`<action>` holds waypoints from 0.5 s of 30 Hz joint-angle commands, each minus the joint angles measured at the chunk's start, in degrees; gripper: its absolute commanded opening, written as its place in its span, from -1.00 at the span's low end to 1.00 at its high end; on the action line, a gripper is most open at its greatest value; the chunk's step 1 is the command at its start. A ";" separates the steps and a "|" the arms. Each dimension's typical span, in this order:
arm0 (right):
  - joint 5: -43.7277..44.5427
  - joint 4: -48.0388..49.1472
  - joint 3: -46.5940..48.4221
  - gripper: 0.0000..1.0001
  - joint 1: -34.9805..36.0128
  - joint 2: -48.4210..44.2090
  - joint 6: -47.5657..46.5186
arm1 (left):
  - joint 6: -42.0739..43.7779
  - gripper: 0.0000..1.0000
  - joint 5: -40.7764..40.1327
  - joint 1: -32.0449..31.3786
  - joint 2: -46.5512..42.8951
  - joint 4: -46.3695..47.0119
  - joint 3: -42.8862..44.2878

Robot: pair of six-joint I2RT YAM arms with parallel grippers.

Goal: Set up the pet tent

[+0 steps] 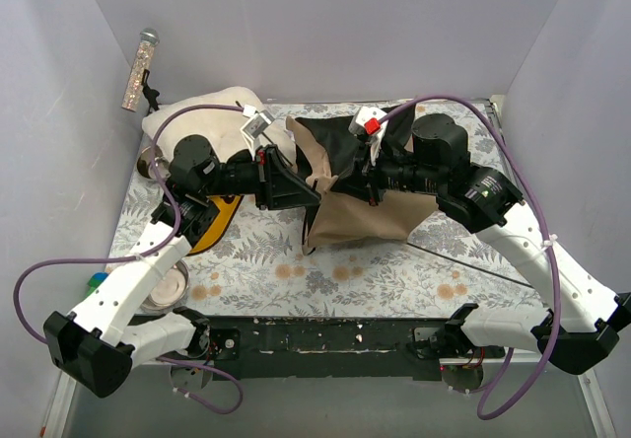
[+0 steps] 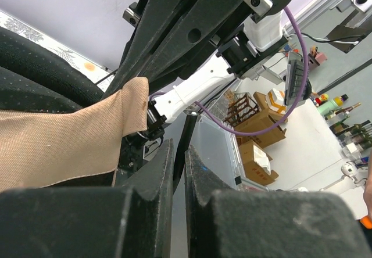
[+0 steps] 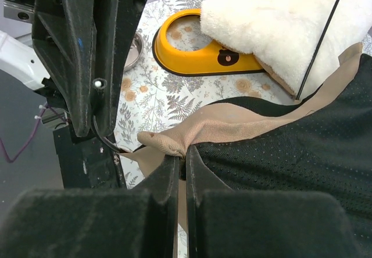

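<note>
While the pet tent [image 1: 370, 216] lies slumped at the table's [image 1: 394, 280] centre, the right hand [image 3: 181, 162], reaching in from 3 o'clock, pinches its tan edge, probably to lift the fabric. The left hand [image 2: 179, 153], from 9 o'clock, is closed too, on a thin black rod.

The left arm [image 1: 138, 285] and right arm [image 1: 537, 255] share one build: white shells on the long links, black housings at joints and wrists. A purple cable [image 1: 20, 295] loops along each. A green light [image 1: 485, 192] glows on a black right-arm housing. The fingers [image 2: 154, 171] are matte black and blocky.
</note>
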 commanded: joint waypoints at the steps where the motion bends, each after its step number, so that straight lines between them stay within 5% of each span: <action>1: 0.57 19.08 4.52 -0.97 -1.03 -3.08 1.81 | 0.42 -1.00 4.35 -0.98 2.88 -14.35 -4.04; 15: 2.76 19.16 5.67 -0.97 -1.03 -2.73 2.87 | 5.09 -1.00 3.74 -3.26 3.86 -19.97 -7.37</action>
